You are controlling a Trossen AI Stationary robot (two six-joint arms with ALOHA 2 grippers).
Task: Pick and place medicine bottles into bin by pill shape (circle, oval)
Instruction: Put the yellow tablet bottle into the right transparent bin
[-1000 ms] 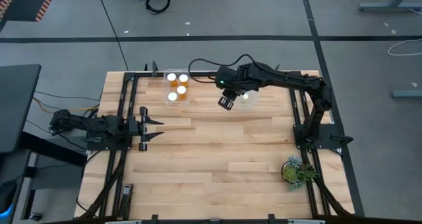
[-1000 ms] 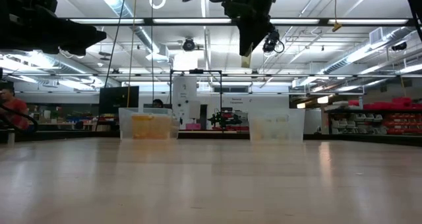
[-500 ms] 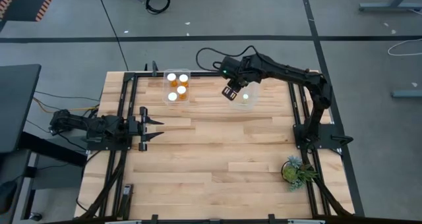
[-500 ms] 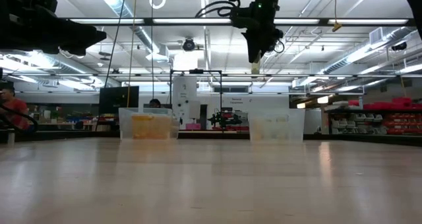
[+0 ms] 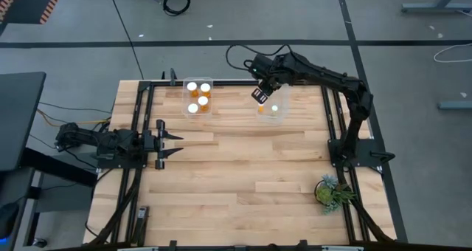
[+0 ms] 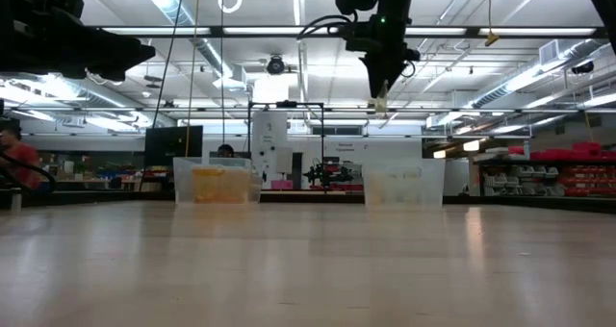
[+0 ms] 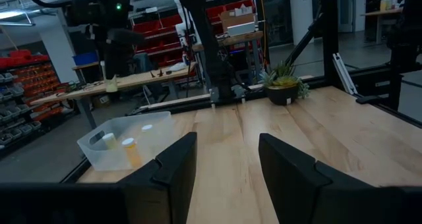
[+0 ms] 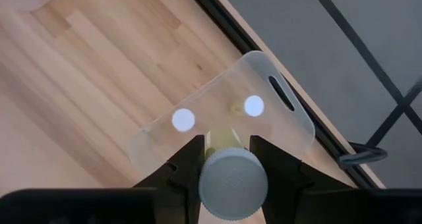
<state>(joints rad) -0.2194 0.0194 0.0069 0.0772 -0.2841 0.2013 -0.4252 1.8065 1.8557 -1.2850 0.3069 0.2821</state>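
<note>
Hovering high over the far right bin (image 5: 271,109), the right gripper (image 5: 259,96) is clamped on a medicine bottle (image 8: 232,178), white cap toward the wrist camera, body pinched between the two fingers (image 8: 186,159). Directly beneath the gripper in the right wrist view: the clear bin (image 8: 264,128) with two white caps (image 8: 184,120) already inside. The low view shows the gripper (image 6: 382,94) well above the bin's rim (image 6: 402,184), the bottle's lower end just visible under the fingertips.

Left gripper (image 5: 175,142) waits at the table's left side, well apart from the work, fingers (image 7: 175,168) parted and empty. The other bin (image 5: 198,97), away to the working gripper's side, holds four capped bottles.

Risks, as judged from here:
- Drop from this height could bounce the bottle off the ones below, or off the rim and onto the table (image 5: 243,177).
- In the high view the gripper sits toward the bin's far-left corner rather than its centre; releasing there may clip the wall.
- Pill shape cannot be read in these views, so a wrong-bin sort can't be ruled out.
</note>
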